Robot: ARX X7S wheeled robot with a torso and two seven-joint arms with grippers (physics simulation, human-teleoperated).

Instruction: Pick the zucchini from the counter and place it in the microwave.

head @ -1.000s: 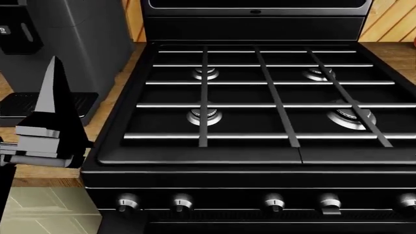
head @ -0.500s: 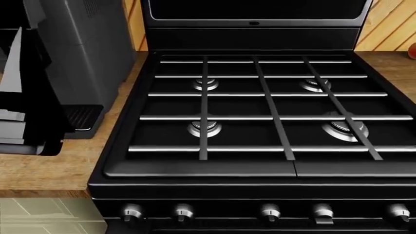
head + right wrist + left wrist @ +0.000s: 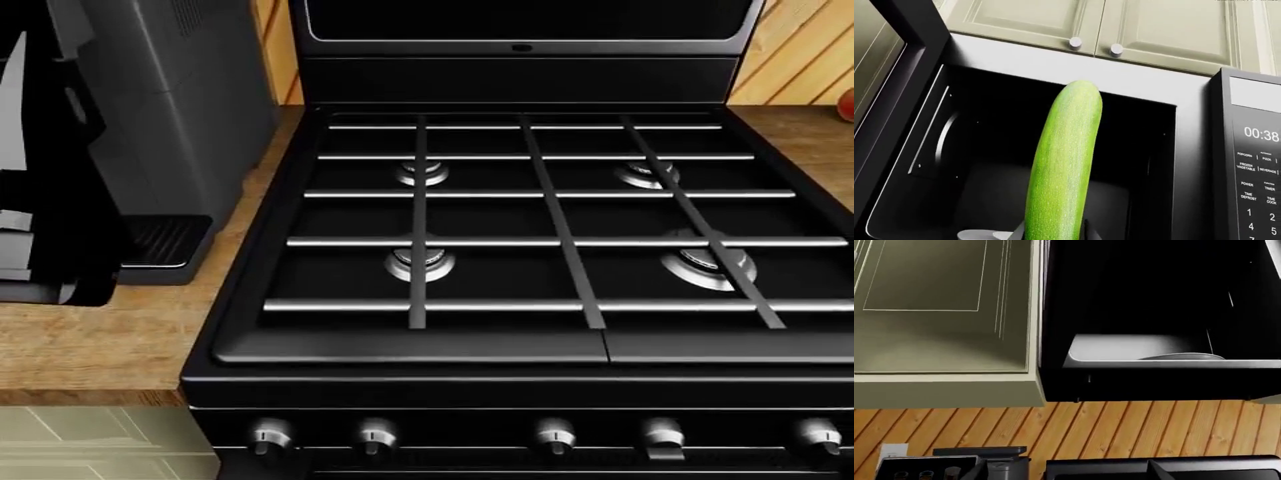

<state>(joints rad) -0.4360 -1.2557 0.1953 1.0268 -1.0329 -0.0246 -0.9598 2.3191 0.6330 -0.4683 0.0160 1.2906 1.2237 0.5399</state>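
- In the right wrist view the zucchini [image 3: 1064, 165] stands up out of the right gripper [image 3: 1054, 234], its lower end clamped between the grey fingers, of which only the tips show at the frame's edge.
- The zucchini's rounded free end points at the open cavity of the microwave [image 3: 1054, 165] — the dark interior lies straight behind it, and the vegetable is in front of the opening rather than resting on anything inside.
- The microwave's door [image 3: 894, 75] is swung open to one side; on the other side sits the control panel [image 3: 1257, 170], with a clock display reading 00:38 and rows of labelled buttons.
- Cream cabinets [image 3: 1121, 25] with round knobs sit above the microwave.
- The left wrist view shows the microwave's dark cavity and pale turntable edge [image 3: 1181, 356] and a wood-plank wall [image 3: 1121, 427]; the left gripper's two dark fingertips show at the bottom edge, wide apart.
- In the head view a black shape at the left edge is the left arm [image 3: 40, 180] — whether its fingers are apart or together cannot be told there.
- The black gas stove [image 3: 534, 230] fills the head view, the coffee machine [image 3: 174, 130] beside it on the counter [image 3: 94, 340].
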